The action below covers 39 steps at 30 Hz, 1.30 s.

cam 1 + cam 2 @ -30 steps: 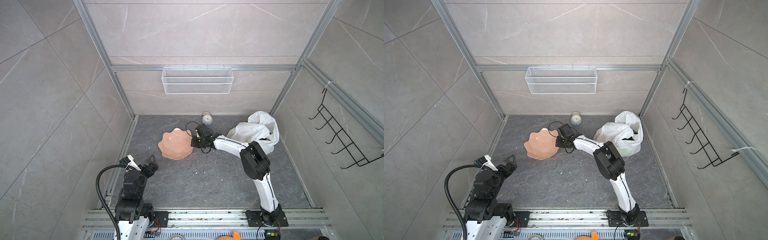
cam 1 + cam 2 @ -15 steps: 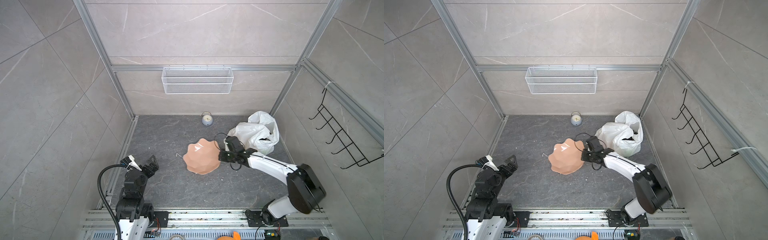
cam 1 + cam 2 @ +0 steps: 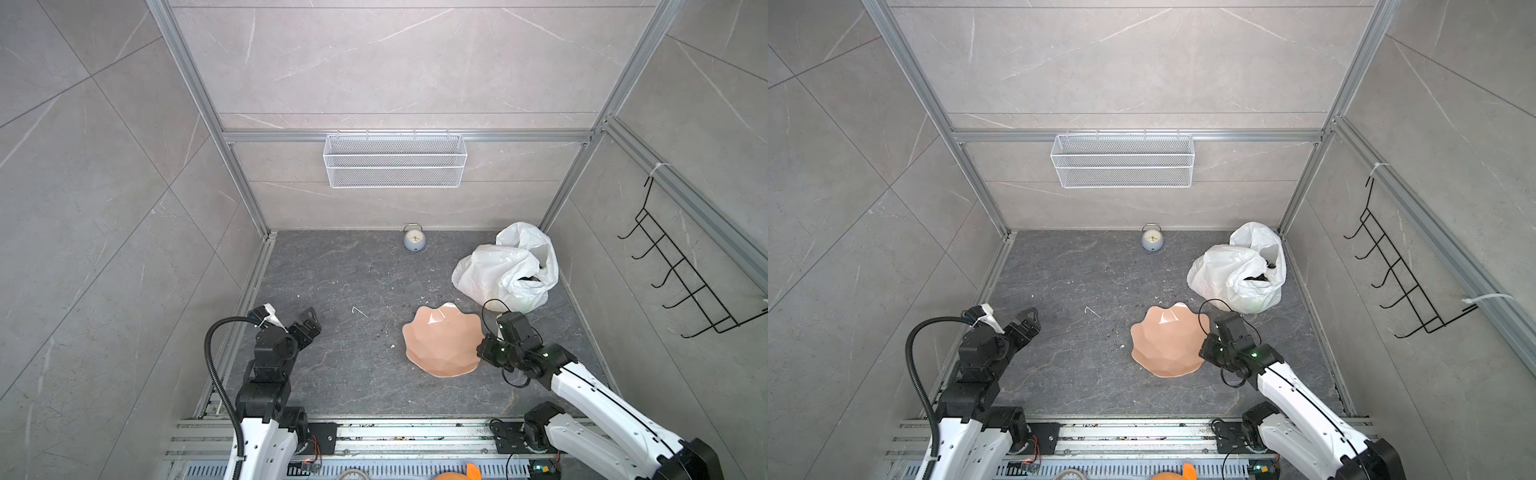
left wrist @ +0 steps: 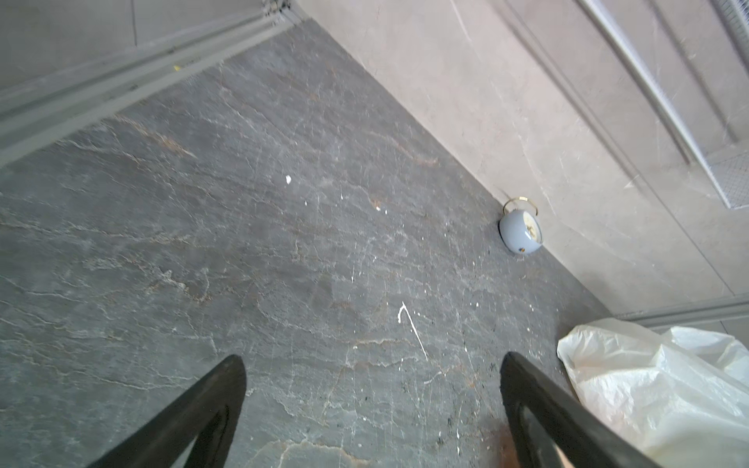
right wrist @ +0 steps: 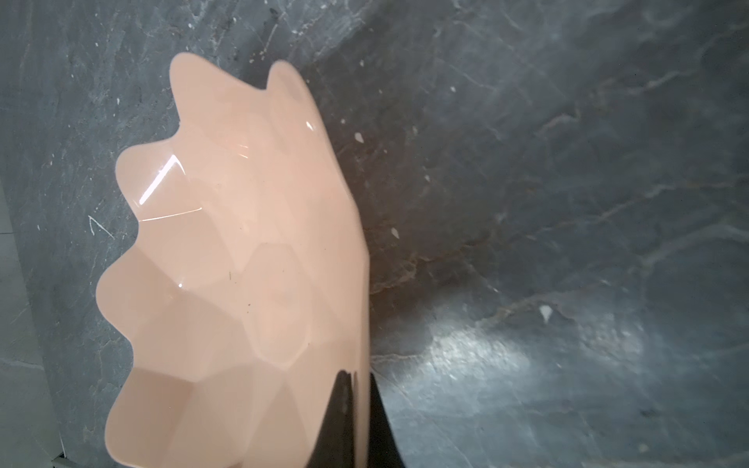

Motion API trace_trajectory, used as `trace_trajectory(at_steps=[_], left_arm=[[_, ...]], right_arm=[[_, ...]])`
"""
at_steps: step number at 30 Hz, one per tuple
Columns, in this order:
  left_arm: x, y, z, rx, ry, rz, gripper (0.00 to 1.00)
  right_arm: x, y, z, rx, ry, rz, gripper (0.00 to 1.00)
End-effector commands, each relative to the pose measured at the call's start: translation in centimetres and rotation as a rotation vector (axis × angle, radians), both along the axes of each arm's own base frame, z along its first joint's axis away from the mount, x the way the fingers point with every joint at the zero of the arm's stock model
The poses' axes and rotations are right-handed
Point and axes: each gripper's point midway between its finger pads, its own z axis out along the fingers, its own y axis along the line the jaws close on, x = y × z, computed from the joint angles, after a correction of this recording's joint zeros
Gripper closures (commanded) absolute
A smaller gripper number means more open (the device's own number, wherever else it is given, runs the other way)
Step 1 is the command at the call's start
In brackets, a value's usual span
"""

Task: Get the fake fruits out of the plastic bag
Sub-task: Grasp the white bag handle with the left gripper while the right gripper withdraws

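Bright, even, diffuse light in both top views; shadows soft; walls (image 3: pixel 83 216) bend at edges; right wrist view smeared; glare streaks on bowl (image 5: pixel 243 263); plastic bag (image 4: pixel 648 397) near washed-out.

Left pincer (image 4: pixel 373 358) splayed wide, right pincer (image 5: pixel 357 381) pinched tight

Pale grey-beige marbled wall tiles (image 3: pixel 395 62) enclose a dark grey veined stone table (image 3: pixel 332 282) flecked with white specks. Aluminium rails (image 3: pixel 291 136) frame the edges. A white wire basket (image 3: pixel 395 166) hangs on the back wall and a black hook rack (image 3: pixel 685 274) on a side wall. The light is soft and even.
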Motion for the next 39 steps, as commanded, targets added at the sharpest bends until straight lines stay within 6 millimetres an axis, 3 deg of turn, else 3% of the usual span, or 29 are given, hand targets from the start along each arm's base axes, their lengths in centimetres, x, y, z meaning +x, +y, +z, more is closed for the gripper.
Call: trace_trajectory(at_steps=[1,5,11,14,16,19,22,25,27,33,39], left_arm=[[1.9,-1.9,3.2,-0.021,-0.064,-0.105,0.01],[3.9,-4.0,3.7,-0.036,-0.015,-0.187,0.01],[6.4,-11.3,5.4,0.111,0.009,-0.374,0.0],[7.4,-14.9,5.9,0.136,0.018,-0.444,0.0],[8.1,-17.0,6.2,0.141,0.02,-0.488,0.0],[9.1,-20.2,6.7,0.168,0.018,-0.548,0.0],[10.0,-23.9,7.6,0.177,0.007,-0.617,0.0],[11.0,-28.9,8.6,0.204,-0.023,-0.709,0.0],[11.8,-32.9,9.1,0.222,-0.049,-0.775,0.0],[13.3,-43.8,8.4,0.269,-0.122,-0.983,0.0],[11.2,-51.8,9.3,0.217,-0.233,-1.159,0.0]], right_arm=[[-2.9,-3.1,-2.4,-0.105,0.122,-0.112,1.0],[-3.2,-4.2,-2.5,-0.159,0.122,-0.13,0.92],[-3.1,-4.3,-3.4,-0.184,0.152,-0.13,0.81],[-2.8,-4.5,-2.9,-0.193,0.134,-0.135,0.77],[-2.6,-4.6,-2.3,-0.2,0.118,-0.134,0.7],[-2.5,-4.9,-1.2,-0.214,0.095,-0.13,0.49],[-2.9,-6.2,0.7,-0.268,0.08,-0.149,0.31],[-3.5,-8.2,3.7,-0.331,0.027,-0.212,0.24],[-3.6,-8.6,6.0,-0.294,-0.048,-0.246,0.17],[-4.3,-11.4,13.1,-0.289,-0.226,-0.387,0.17],[-6.4,-15.3,18.8,-0.339,-0.396,-0.532,0.18]])
